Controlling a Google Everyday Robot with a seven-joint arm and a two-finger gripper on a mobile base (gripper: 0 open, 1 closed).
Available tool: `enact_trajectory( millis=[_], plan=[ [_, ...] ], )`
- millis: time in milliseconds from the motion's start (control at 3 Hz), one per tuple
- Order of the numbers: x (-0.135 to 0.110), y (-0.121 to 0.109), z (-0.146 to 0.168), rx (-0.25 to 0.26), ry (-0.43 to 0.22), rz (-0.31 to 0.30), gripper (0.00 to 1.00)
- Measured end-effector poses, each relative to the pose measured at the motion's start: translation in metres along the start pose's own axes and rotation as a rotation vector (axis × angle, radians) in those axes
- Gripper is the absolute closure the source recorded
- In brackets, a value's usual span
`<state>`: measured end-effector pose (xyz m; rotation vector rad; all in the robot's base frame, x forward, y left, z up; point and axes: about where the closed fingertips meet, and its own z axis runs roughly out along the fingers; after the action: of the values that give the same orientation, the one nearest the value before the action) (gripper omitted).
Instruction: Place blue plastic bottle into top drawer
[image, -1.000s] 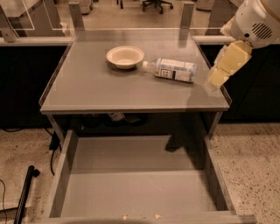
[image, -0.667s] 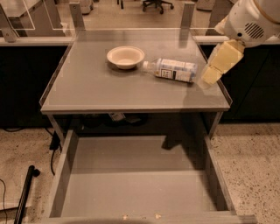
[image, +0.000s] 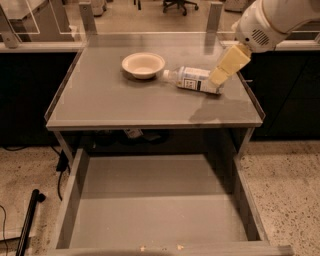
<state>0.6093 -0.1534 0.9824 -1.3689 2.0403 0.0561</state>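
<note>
Where the bottle is: bottle (image: 192, 80) lies on its side on the table (image: 115, 105), right half, cap twd the bowl, base twd the right edge. Not in the drawer yet.
Gripper: gripper (image: 218, 78) sits at the bottle's base end, arm coming in from upper right. Not touching it, still well above it.
Claw state: can't tell from this angle whether it's spread or pressed together, but it's not on the bottle, so don't log a grasp.
Why it's there: prob. lining up on the base end. That's the end away from the bowl, so you get room to close w/o bumping anything.
Bowl: bowl (image: 143, 65) upright, just left of the cap, near but apart. Not part of the job, leave it.
Drawer: drawer (image: 160, 210) pulled well out below the table's front edge, open from above, nothing big seen in it. Prob. left open so you can lower straight in, no extra pull step.
Counts: 1 bottle, 1 bowl, 1 drawer out, 1 table, 1 gripper.
Step (my read): approach/pre-grasp. Lift, carry fwd past the front edge and lower are all to do.
Risk: round bottle on its side may roll twd the bowl or the edge if you nudge it.
</note>
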Motion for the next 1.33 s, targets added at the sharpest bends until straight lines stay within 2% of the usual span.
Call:
enact_trajectory(
  millis=[333,667,1333],
  plan=[
    [-0.005,-0.024,0.037,-0.01,-0.04,0.029,0.0],
    [-0.005,-0.034,0.06,-0.045,-0.042,0.034,0.0],
    [0.011,-0.05,0.122,-0.141,-0.022,0.072,0.0]
  ],
)
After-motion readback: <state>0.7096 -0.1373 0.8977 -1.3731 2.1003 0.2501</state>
